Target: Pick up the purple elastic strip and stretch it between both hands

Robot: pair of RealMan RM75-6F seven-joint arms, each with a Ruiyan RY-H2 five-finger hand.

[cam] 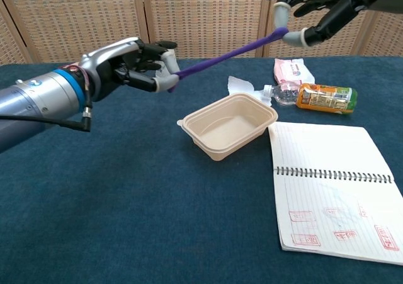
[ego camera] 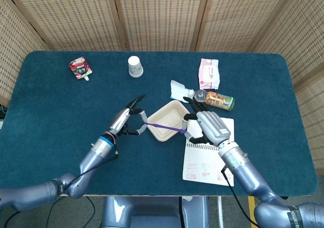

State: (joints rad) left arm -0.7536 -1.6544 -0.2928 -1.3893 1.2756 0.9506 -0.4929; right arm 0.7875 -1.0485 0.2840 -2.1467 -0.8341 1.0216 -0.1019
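The purple elastic strip (ego camera: 164, 126) (cam: 225, 56) runs taut and thin between my two hands, above the beige takeaway tray (ego camera: 166, 120) (cam: 228, 125). My left hand (ego camera: 127, 121) (cam: 135, 64) pinches its left end, left of the tray. My right hand (ego camera: 207, 126) (cam: 313, 4) pinches the other end, held higher and to the right of the tray. Both hands are raised off the table.
An open spiral notebook (ego camera: 208, 154) (cam: 334, 193) lies right of the tray. Behind it are a lying bottle (ego camera: 215, 99) (cam: 315, 97), a crumpled tissue (ego camera: 178, 90) and a pink packet (ego camera: 208, 73). A white cup (ego camera: 134, 66) and a red pouch (ego camera: 80, 68) stand further back left.
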